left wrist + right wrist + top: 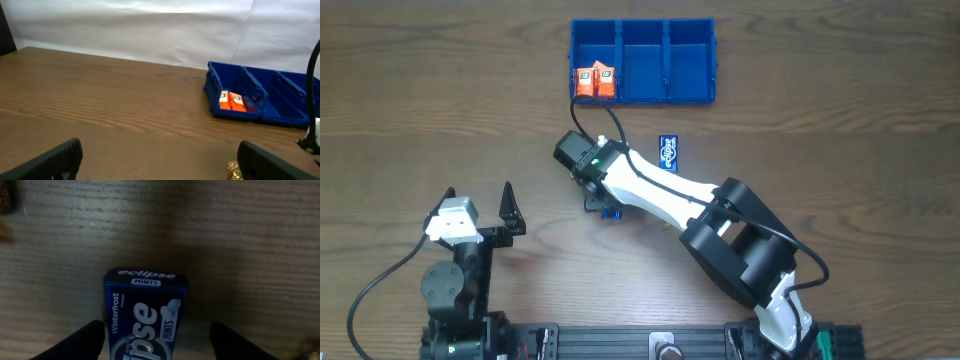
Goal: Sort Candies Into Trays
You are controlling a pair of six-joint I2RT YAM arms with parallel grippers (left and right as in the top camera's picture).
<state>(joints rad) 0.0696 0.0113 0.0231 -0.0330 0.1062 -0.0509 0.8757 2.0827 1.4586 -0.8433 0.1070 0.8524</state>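
A dark blue mint tin (146,315) lies flat on the wooden table, and my right gripper (157,347) stands open with one finger on each side of it. From above, the right gripper (604,206) is low over the table's middle, and a blue corner of the tin (612,213) pokes out beneath it. A second blue mint packet (668,153) lies to the right of that arm. The blue three-compartment tray (642,98) holds orange candies (594,80) in its left compartment. My left gripper (481,212) is open over bare table at the near left.
The left wrist view looks across the table to the tray (270,112) with the orange candies (232,101), and a gold-wrapped candy (233,168) lies near its right finger. The tray's middle and right compartments look empty. The right arm (665,195) stretches diagonally across the centre.
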